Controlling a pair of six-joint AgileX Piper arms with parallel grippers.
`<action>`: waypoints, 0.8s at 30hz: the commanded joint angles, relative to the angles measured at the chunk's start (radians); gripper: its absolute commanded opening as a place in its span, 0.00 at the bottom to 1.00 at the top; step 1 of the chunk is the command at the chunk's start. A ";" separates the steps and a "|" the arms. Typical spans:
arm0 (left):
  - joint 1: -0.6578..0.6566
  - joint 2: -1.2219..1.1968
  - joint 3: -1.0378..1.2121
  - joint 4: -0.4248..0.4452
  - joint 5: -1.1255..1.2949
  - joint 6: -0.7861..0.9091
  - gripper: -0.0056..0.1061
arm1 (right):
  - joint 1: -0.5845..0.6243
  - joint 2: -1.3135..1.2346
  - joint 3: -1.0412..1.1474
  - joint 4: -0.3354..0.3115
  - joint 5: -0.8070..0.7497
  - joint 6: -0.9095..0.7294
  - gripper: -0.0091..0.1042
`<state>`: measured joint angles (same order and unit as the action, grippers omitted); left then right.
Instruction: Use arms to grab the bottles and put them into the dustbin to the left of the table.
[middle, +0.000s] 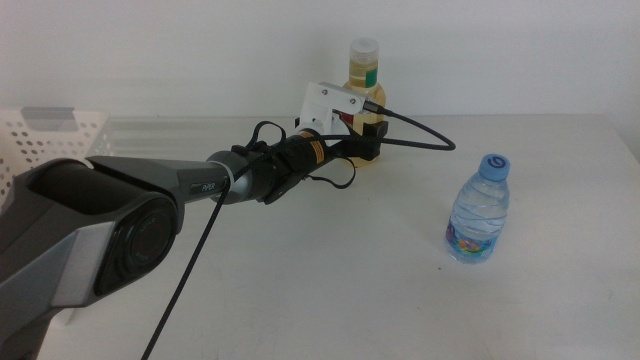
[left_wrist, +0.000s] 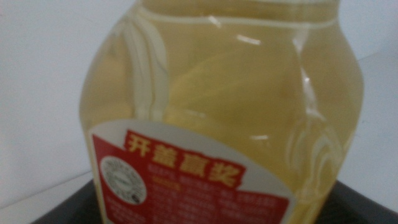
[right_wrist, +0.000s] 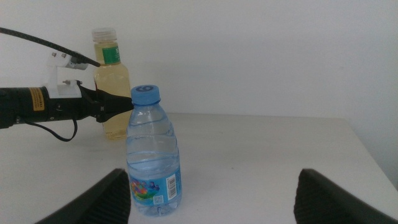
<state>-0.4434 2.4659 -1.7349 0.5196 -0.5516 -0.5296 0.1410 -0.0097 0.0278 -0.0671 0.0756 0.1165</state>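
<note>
Left gripper at the yellow bottle, far side of the table; bottle fills the left wrist view, jaws beside it, whether closed on it I cannot tell. Bottle upright, long axis vertical, cap up. Risk: a one-sided push from the jaws would tip or slide it. Water bottle upright, near right; right gripper waits spread wide, empty. Dustbin far left.
</note>
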 joint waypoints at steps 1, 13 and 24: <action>-0.001 -0.071 -0.034 -0.003 -0.079 -0.008 0.70 | -0.006 -0.027 -0.007 -0.005 -0.076 -0.013 0.74; 0.016 -0.089 -0.032 0.070 -0.040 -0.057 0.17 | -0.006 -0.027 -0.007 -0.005 -0.076 -0.013 0.74; 0.018 -0.169 0.037 0.083 -0.007 -0.038 0.16 | -0.006 -0.027 -0.007 -0.005 -0.076 -0.013 0.74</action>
<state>-0.4308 2.4024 -1.6886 0.6285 -0.4657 -0.5765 0.1410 -0.0097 0.0278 -0.0671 0.0756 0.1165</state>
